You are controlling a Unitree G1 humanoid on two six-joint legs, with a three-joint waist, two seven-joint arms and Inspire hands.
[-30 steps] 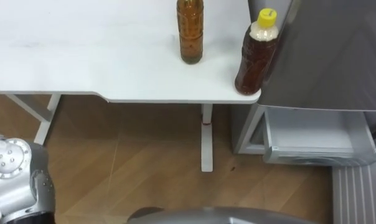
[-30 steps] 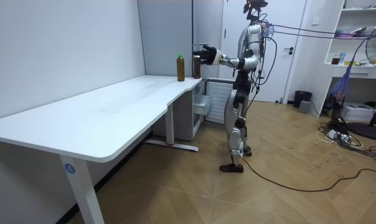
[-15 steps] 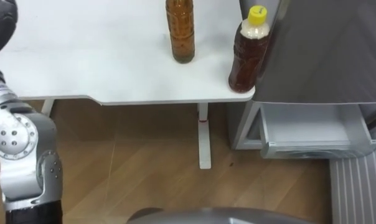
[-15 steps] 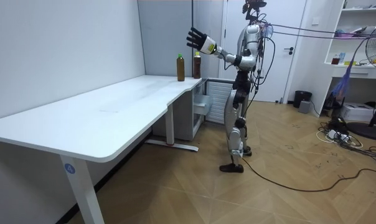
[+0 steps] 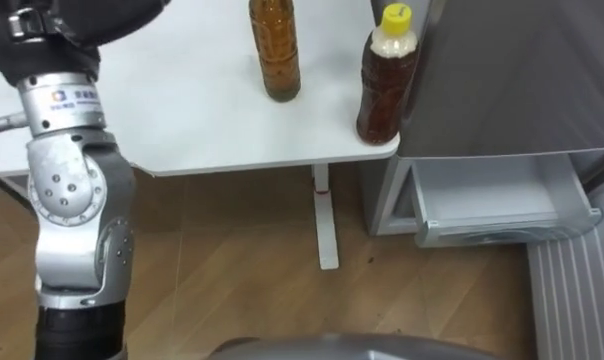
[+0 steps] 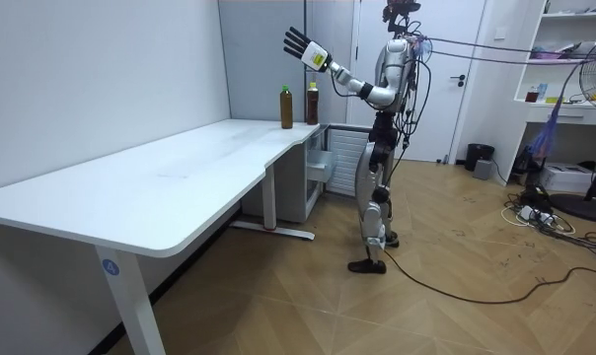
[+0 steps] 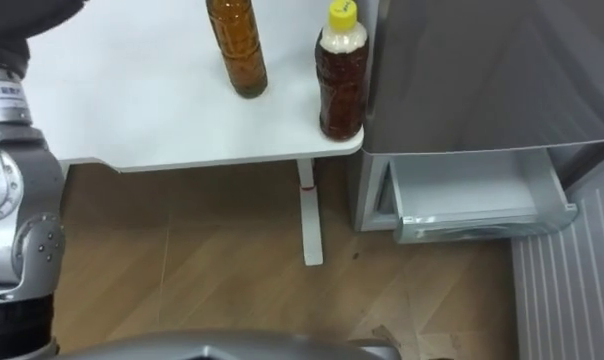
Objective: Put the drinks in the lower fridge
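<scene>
The left robot hand (image 6: 301, 45) is held high above the worktop (image 5: 182, 110), fingers spread, grasping nothing. An amber bottle (image 5: 275, 50) and a yellow-capped bottle (image 5: 384, 85) stand upright on the worktop's corner beside the fridge (image 5: 522, 80), whose lower drawer (image 5: 502, 200) is open

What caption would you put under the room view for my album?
Humanoid robot, open left hand held high, facing two brown drink bottles on a white desk.

Head stereo pair looks steeply down from close in. Both eyes share the surface (image 5: 182, 120) corner, brown bottle (image 5: 274, 50), yellow-capped bottle (image 5: 382, 85), fridge drawer (image 5: 502, 200) and floor (image 5: 232, 260), with a slight sideways offset. Room cam stands metres off, looking along the surface at the whole robot and both bottles.
</scene>
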